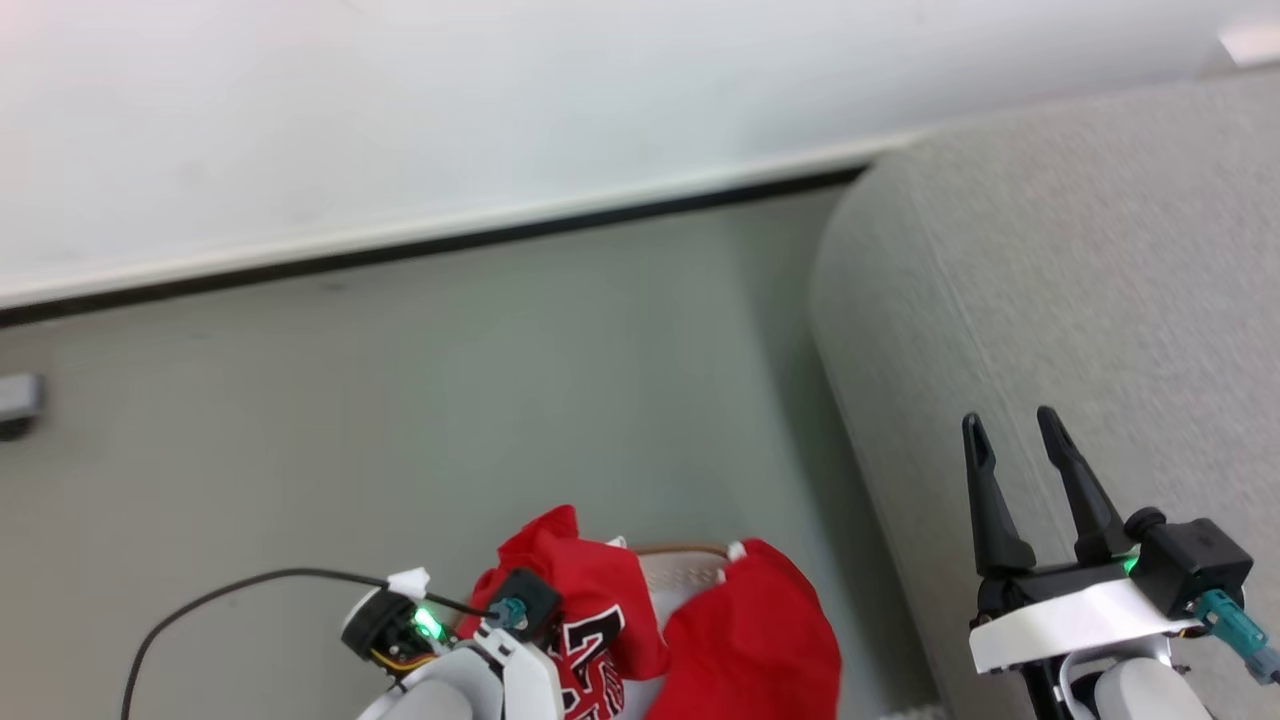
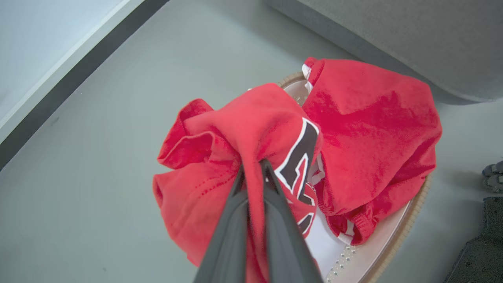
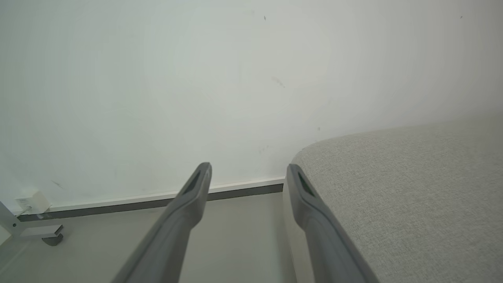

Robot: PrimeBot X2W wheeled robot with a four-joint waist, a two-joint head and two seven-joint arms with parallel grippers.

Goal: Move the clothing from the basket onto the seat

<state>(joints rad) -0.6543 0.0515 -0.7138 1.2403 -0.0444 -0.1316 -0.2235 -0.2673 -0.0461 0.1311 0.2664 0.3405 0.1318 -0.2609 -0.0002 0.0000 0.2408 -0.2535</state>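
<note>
Most of basket (image 2: 408, 224) buried under clothing (image 2: 373, 129), left fingers (image 2: 232, 232) pinching jersey (image 2: 255, 122)

The left gripper (image 2: 251, 167) fingers (image 2: 232, 220) pinch a fold of the red jersey (image 2: 220, 141) above the basket (image 2: 387, 232).

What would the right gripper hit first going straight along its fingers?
Probably the wall, just above the baseboard. The right gripper points close past the corner of the seat, so one finger might brush it; depth is unclear.

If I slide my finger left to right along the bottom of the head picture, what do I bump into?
Black cable → numbered jersey → plain red garment → right hand.
</note>
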